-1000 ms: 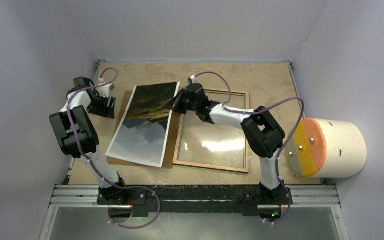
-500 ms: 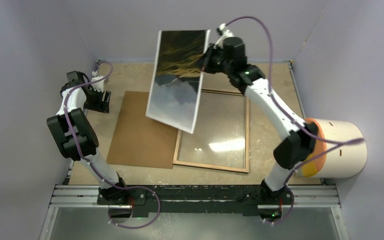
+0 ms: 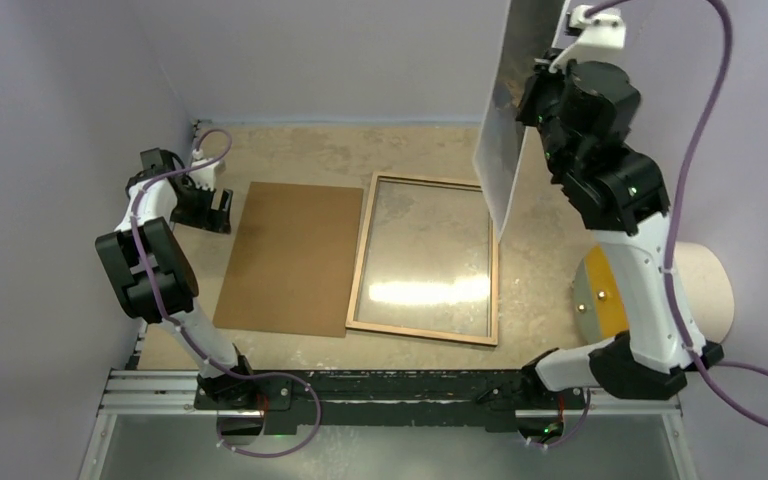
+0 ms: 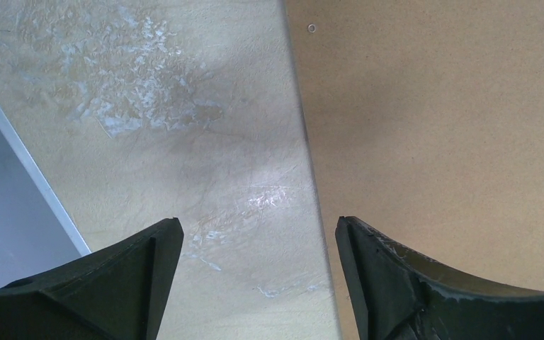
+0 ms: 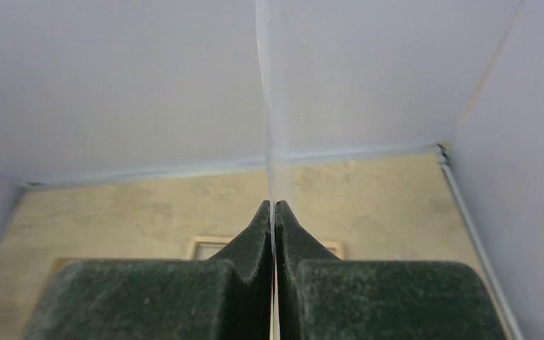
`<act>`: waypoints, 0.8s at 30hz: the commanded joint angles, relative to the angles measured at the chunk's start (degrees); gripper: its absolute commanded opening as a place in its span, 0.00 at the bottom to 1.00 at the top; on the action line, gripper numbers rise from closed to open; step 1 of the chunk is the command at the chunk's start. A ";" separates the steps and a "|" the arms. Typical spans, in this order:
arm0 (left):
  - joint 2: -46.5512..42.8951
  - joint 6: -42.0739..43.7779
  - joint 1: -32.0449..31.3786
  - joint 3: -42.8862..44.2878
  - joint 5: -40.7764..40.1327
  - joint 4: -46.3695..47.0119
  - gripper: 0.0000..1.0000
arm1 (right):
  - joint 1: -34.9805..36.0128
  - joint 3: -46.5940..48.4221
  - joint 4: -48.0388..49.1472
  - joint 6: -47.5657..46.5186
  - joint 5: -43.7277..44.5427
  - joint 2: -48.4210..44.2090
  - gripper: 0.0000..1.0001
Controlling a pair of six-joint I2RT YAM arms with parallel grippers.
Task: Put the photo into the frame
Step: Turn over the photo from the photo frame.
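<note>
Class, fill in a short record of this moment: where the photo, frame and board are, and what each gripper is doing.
photo: raised in the air, nearly upright, near the frame's far right corner
frame: flat on the table, light wood rim up
board: flat, beside the frame's left side
right gripper: shut on the photo
left gripper: open, empty, over the board's left edge

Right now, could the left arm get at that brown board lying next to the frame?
Probably yes. The left pincer stands open over the left edge of the brown board, and nothing lies on it. The right pincer holds the photo up, well clear.
</note>
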 commanded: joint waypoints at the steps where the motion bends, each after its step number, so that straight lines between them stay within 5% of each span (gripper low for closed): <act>1: -2.85 0.17 -0.18 -0.51 1.85 0.36 0.84 | 0.19 2.09 -13.97 -2.61 11.13 10.80 0.00; 6: -3.31 -0.90 -0.09 -1.51 1.03 1.41 0.88 | 0.89 -3.92 -20.67 0.39 24.49 16.86 0.00; 11: -3.02 -1.22 -0.10 -1.94 0.84 2.06 0.90 | 2.32 -7.33 -20.86 0.90 26.61 19.52 0.00; 16: -3.11 -0.87 -0.08 -2.39 0.04 2.62 0.91 | 3.00 -15.40 -18.09 6.35 11.91 20.05 0.00; 24: -3.80 -0.53 -0.18 -5.17 1.15 4.30 0.93 | 2.21 -35.13 1.85 24.49 -12.71 13.24 0.00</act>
